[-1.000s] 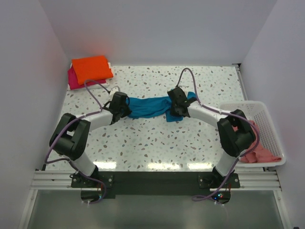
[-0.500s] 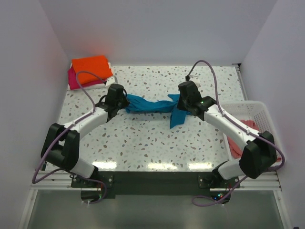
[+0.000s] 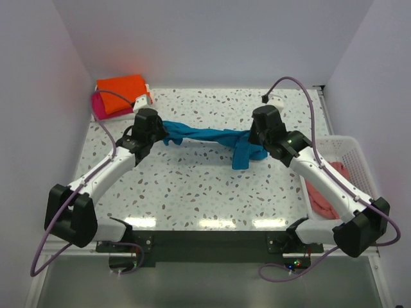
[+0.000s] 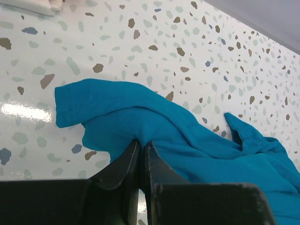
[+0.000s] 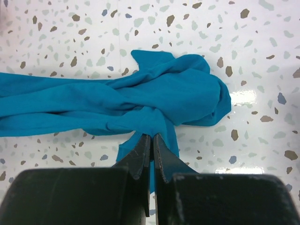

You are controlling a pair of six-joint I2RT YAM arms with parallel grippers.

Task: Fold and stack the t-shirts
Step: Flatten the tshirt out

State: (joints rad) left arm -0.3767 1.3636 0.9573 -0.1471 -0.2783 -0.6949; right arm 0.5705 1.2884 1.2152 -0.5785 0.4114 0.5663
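Gripping opposite ends of the teal t-shirt (image 3: 205, 136) with left hand (image 4: 142, 146) and right hand (image 5: 152, 138), each pinched shut on a bunched fold of cloth. Compared with a second ago, lifted higher and wider apart, well away from the near edge of the bench (image 3: 205, 192). Drawn out as a result into a long, twisted rope rather than a flat sheet, with both ends held up above the bench in the wrist views and a loose flap trailing just beside the right hand. Not yet spread for folding; probably in need of untwisting and laying flat before any fold. Already folded and stacked in the far left corner: orange t-shirt (image 3: 123, 90) on top of magenta t-shirt (image 3: 101, 106). Waiting crumpled in the white basket (image 3: 361, 168) at the right: salmon t-shirt (image 3: 324, 196).
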